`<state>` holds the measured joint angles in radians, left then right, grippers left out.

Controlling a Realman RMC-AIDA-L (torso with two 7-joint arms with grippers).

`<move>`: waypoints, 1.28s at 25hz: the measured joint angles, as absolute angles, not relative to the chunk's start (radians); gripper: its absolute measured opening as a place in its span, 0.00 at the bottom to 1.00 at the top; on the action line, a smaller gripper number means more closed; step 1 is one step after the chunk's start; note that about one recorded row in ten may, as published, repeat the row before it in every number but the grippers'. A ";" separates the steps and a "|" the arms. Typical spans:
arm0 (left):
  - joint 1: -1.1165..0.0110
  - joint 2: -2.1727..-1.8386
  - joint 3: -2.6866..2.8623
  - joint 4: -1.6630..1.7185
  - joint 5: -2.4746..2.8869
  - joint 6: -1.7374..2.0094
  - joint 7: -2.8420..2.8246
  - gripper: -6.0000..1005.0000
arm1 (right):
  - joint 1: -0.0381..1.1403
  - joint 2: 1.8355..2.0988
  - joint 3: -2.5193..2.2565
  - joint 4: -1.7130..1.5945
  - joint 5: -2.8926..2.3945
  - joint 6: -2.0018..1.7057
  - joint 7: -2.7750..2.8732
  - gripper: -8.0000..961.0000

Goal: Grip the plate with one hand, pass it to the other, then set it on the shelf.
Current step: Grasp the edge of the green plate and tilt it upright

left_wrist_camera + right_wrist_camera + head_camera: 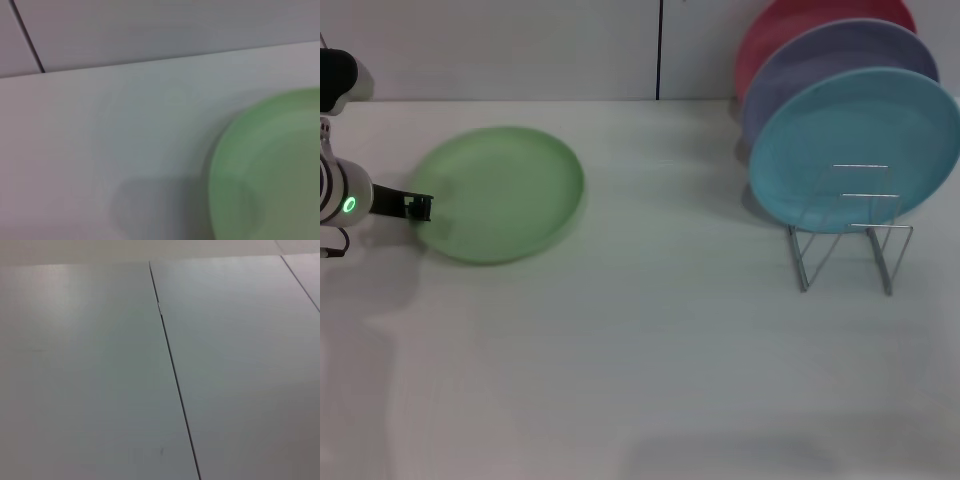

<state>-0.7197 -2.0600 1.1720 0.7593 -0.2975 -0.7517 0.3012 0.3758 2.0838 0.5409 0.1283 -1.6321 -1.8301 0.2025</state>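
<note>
At the table's left side, the left gripper (pixel 419 207) is part open at the green plate's (pixel 500 195) rim; no writing shows

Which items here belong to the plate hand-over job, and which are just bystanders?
Job items:
- green plate, flat on the table
- wire rack
- left gripper at the plate's left edge

Bystanders:
- turquoise plate, lavender plate and red plate, already racked
- white table

left arm (pixel 342 195): white-silver, black bands | green ring light (glowing) | left gripper (pixel 418 207): black
</note>
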 joint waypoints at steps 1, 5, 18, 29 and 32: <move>-0.720 -2.060 1.172 0.761 -0.298 -0.752 0.301 0.28 | 0.376 2.083 0.541 0.128 -1.632 -1.830 0.202 0.76; -0.719 -2.060 1.173 0.762 -0.297 -0.754 0.301 0.24 | 0.376 2.083 0.540 0.129 -1.632 -1.830 0.202 0.76; -0.721 -2.060 1.181 0.773 -0.295 -0.768 0.313 0.12 | 0.373 2.083 0.540 0.129 -1.632 -1.833 0.202 0.76; -0.703 -2.062 1.171 0.800 -0.305 -0.768 0.355 0.10 | 0.373 2.083 0.540 0.129 -1.632 -1.835 0.202 0.76; -0.691 -2.061 1.157 0.811 -0.321 -0.768 0.379 0.10 | 0.373 2.083 0.540 0.129 -1.632 -1.835 0.202 0.76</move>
<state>-0.6906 -2.0606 1.1567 0.8109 -0.3208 -0.7684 0.3792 0.3730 2.0831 0.5399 0.1289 -1.6320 -1.8348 0.2025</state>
